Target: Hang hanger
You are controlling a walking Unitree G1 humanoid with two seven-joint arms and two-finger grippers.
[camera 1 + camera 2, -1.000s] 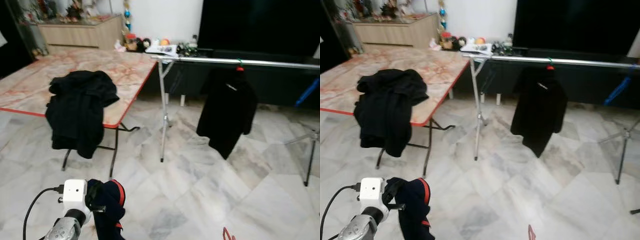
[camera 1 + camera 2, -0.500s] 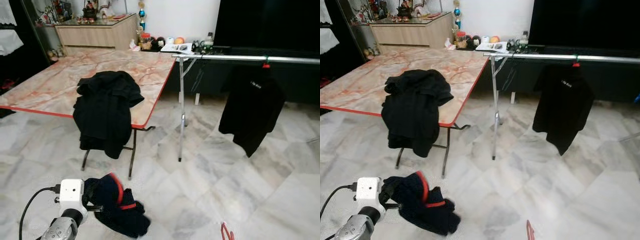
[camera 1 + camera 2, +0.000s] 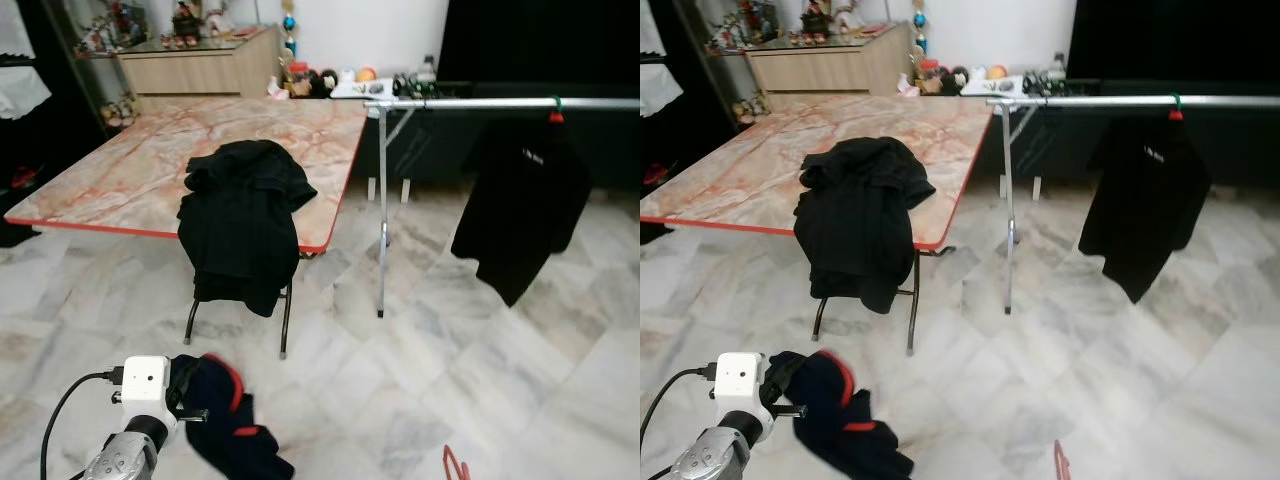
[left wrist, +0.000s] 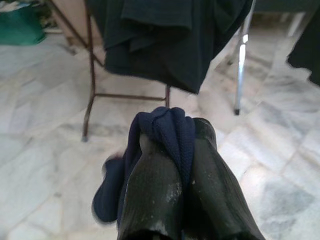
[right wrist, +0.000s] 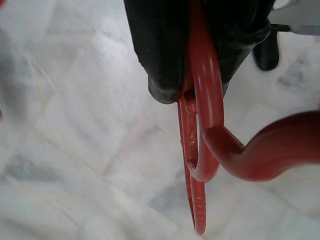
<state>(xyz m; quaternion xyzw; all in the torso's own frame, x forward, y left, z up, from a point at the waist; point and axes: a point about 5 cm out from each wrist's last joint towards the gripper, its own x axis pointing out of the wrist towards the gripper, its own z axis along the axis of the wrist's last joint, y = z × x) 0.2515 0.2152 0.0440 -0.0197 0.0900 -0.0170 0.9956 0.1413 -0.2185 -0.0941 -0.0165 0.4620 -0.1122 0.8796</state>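
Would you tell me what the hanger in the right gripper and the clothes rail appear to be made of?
The red hanger looks like glossy moulded plastic, going by its smooth sheen. The clothes rail looks like bare metal tube: silvery and reflective.

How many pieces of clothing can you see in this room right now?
3: a black garment draped over the table edge, a black shirt hanging on the rail, and a navy garment clamped in the left gripper.

Glossy red plastic hanger (image 5: 205, 125); navy knit garment with red trim (image 3: 225, 420); pink-veined marble worktop edged red (image 3: 130, 170); grey-veined white marble floor (image 3: 480, 380).
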